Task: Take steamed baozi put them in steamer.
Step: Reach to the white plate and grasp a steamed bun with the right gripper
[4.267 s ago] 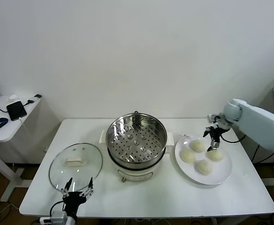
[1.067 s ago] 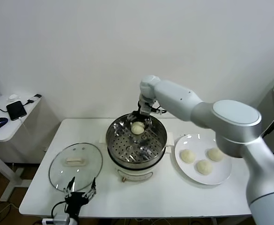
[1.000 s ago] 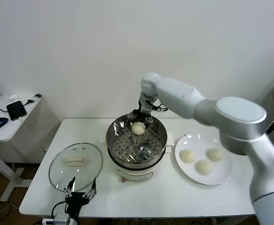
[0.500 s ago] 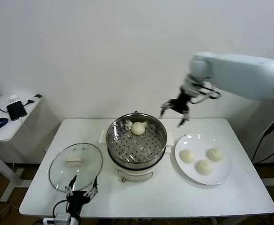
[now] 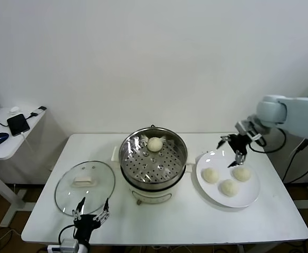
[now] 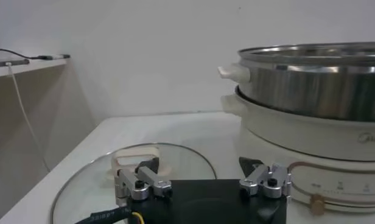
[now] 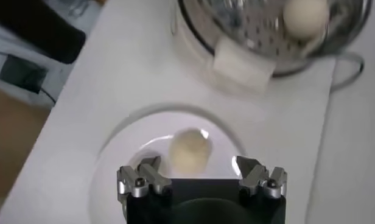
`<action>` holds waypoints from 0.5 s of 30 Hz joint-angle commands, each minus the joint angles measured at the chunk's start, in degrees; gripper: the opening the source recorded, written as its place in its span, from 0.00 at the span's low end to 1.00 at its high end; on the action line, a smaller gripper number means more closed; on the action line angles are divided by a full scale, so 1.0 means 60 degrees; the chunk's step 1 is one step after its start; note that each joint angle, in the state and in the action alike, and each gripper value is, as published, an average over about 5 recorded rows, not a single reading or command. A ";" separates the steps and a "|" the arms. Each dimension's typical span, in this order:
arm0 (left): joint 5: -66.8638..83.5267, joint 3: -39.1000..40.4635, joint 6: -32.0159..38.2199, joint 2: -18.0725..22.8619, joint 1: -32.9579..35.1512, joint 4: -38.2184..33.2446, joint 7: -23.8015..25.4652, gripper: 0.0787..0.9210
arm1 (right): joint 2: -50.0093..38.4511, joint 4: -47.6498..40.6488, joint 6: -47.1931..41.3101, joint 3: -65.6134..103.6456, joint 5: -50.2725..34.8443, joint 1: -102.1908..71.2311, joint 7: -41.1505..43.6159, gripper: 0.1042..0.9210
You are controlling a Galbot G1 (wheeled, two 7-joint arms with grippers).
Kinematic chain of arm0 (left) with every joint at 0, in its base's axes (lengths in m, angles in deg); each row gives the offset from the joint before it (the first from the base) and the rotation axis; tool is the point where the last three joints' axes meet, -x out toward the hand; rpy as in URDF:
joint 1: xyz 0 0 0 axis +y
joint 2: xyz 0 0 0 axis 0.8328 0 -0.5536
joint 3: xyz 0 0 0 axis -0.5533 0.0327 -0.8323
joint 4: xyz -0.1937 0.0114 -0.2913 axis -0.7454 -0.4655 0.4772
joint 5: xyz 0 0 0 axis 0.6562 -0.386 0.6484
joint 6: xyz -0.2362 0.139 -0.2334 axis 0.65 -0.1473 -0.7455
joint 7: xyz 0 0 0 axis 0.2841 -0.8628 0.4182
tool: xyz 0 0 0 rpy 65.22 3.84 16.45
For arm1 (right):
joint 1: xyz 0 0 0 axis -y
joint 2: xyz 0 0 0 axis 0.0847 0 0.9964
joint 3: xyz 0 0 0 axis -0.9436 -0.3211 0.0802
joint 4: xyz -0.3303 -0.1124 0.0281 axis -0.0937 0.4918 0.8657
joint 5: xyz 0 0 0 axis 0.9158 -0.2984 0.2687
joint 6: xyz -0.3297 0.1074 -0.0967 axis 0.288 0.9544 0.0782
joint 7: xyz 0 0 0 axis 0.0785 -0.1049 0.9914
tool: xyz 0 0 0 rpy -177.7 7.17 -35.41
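While one baozi point(image 5: 155, 143) sits on the steamer point(image 5: 154, 158) tray at the back, right gripper point(image 5: 231, 149) hangs over the plate point(image 5: 248, 197), fingers spread wide, holding nothing. Three baozi point(image 5: 210, 175) lie on the plate just below it; wrist view shows one point(image 7: 189, 151) between the fingers. Left gripper point(image 5: 90, 215) is parked, open, by the glass lid point(image 5: 85, 182). Steamer base label point(image 6: 369, 138) isn't legible.

A glass lid point(image 5: 85, 183) lay at nine o'clock on the white surface point(image 5: 164, 224); a white plate point(image 5: 251, 197) sat at three o'clock.
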 commanded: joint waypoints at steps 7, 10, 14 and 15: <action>0.0007 -0.0093 -0.0003 -0.0005 0.0089 0.0047 0.0026 0.88 | 0.0449 -0.1287 -0.2892 0.2209 -0.0338 -0.3576 -0.0443 0.88; 0.0009 -0.0104 0.0003 -0.0019 0.0115 0.0068 0.0027 0.88 | 0.0889 -0.1913 -0.2816 0.2676 -0.0192 -0.4140 -0.0374 0.88; 0.0009 -0.0102 0.0005 -0.0029 0.0146 0.0091 0.0028 0.88 | 0.1391 -0.2779 -0.2654 0.3048 0.0034 -0.4634 -0.0339 0.88; 0.0008 -0.0101 0.0007 -0.0031 0.0149 0.0101 0.0028 0.88 | 0.1494 -0.2976 -0.2620 0.3134 0.0079 -0.4731 -0.0337 0.88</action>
